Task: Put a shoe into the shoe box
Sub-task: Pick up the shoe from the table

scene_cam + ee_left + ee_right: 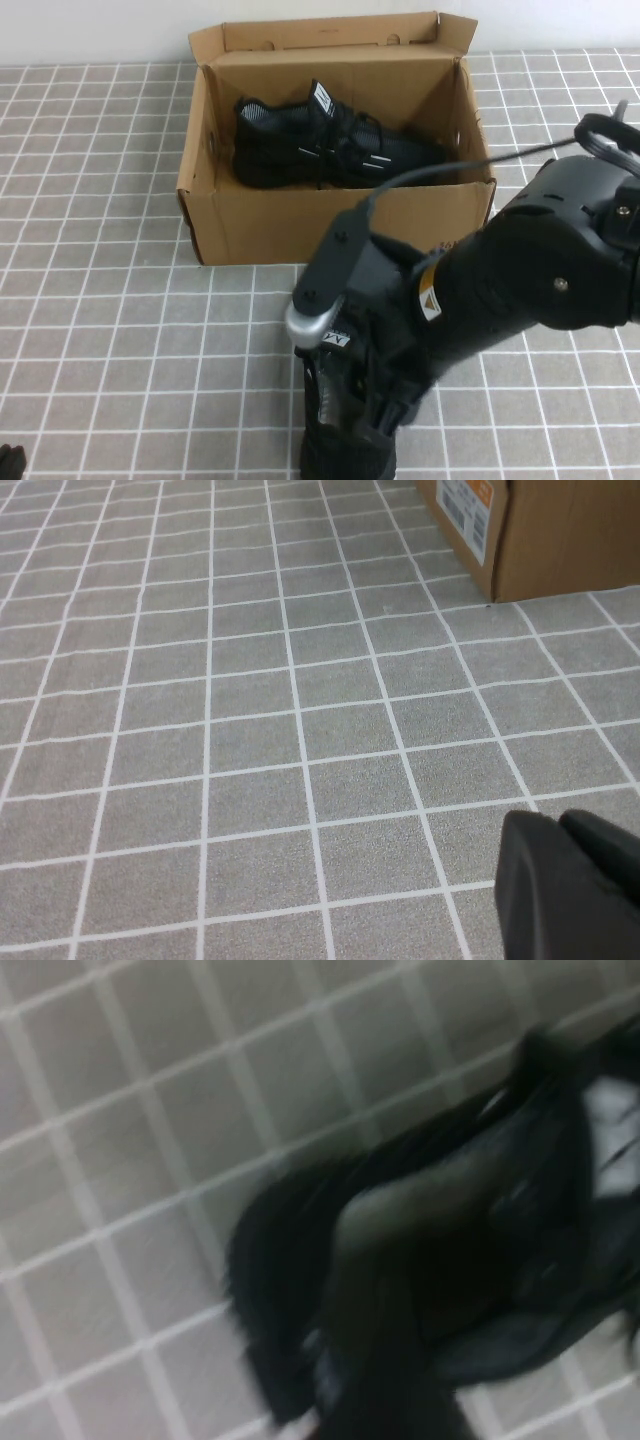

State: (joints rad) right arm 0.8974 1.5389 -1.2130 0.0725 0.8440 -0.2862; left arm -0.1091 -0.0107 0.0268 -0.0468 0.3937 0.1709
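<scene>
right hand [350, 420] is moving just above the near shoe [345, 440] on the tiled tabletop [120, 350], can't tell its grip | left hand [570, 885] is parking at the near-left edge, looks pressed together | shoe box [335, 215] is sitting open further back, other sneaker [335, 145] is lying inside

Even, soft light fills the high view; the shoe box [335, 215] casts shade over its interior. The left wrist view is crisp. The right wrist view is dim and smeared, the shoe [430, 1260] a blurred mass.
</scene>
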